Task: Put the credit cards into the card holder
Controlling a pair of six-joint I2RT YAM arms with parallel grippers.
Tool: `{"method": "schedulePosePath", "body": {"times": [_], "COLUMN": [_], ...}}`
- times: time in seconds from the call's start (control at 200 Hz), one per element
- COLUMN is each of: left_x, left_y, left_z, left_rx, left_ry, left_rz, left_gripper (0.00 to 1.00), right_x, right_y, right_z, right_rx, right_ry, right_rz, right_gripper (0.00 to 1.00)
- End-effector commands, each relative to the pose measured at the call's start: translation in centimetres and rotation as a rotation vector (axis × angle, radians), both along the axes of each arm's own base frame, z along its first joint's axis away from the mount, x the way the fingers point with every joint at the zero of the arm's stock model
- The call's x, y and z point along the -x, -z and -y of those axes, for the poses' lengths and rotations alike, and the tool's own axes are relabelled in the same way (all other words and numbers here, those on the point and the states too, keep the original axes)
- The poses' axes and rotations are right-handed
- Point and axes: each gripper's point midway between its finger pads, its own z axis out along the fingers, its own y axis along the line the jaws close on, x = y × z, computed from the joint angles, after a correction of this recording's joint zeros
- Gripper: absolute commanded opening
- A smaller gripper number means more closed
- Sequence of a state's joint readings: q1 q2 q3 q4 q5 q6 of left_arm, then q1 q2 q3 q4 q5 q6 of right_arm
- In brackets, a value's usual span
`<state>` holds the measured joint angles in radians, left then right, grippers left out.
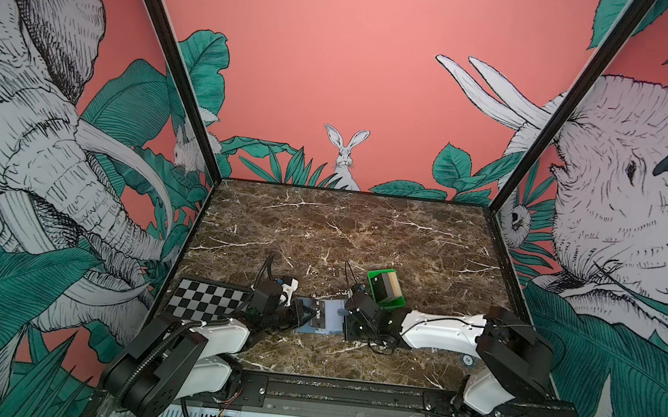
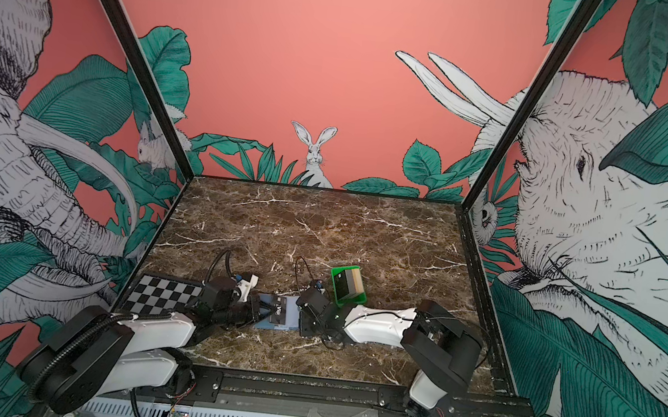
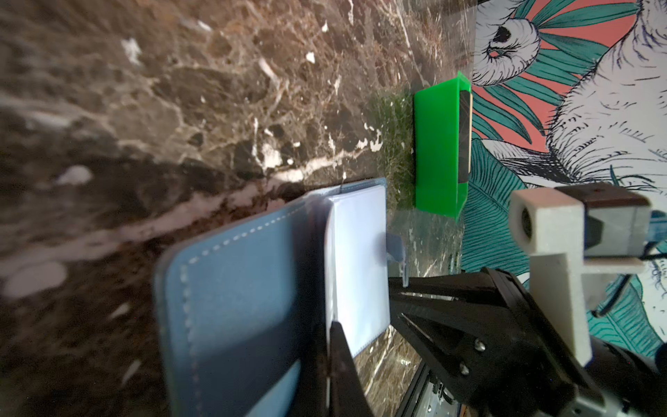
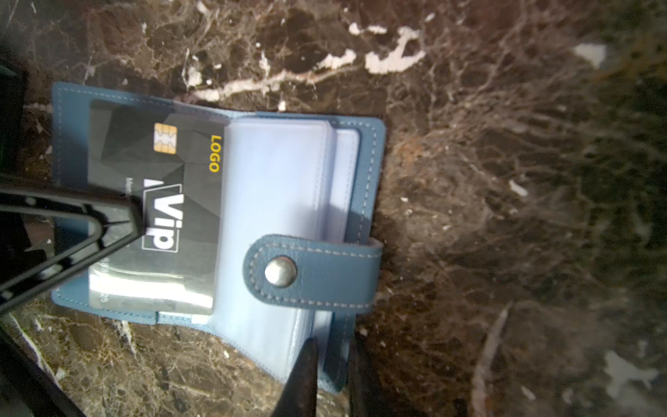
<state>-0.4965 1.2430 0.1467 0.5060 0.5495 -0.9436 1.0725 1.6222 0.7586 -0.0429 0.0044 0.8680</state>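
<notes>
Card holder [image 4: 278, 202] slate-blue, white-stitched, snap-tabbed

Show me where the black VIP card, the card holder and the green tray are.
black VIP card [image 4: 164, 216]: right wrist view, on the white lettering.
card holder [image 4: 278, 180]: right wrist view, on the clear inner sleeves.
green tray [image 3: 436, 144]: left wrist view, on its side wall.

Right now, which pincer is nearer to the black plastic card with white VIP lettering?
Left. The left pincer is shut, its tip touching the black VIP card. The right pincer grips the opposite end of the slate-blue leather card holder, apart from the card.
</notes>
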Motion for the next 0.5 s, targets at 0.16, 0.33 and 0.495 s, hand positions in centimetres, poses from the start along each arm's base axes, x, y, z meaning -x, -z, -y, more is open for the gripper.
{"method": "schedulePosePath", "body": {"times": [0.16,0.33,0.495], "left_x": [0.53,0.53,0.86], "left_y": [0.84,0.80,1.39], "left_z": [-0.29,-0.21,-0.39], "left_rx": [-0.005,0.002,-0.013], "left_ry": [-0.006,-0.008,-0.009], "left_rz": [-0.026,-0.031,-0.049], "left_gripper": [0.00,0.00,0.00], "right_x": [0.02,-0.04,-0.04], "right_y": [0.49,0.48,0.54], "right_z": [-0.29,-0.37,-0.42], "right_rx": [0.008,0.007,0.006], "right_ry": [0.002,0.002,0.001], "right_rz": [-0.005,-0.004,-0.005], "right_gripper": [0.17,0.17,0.17]}}
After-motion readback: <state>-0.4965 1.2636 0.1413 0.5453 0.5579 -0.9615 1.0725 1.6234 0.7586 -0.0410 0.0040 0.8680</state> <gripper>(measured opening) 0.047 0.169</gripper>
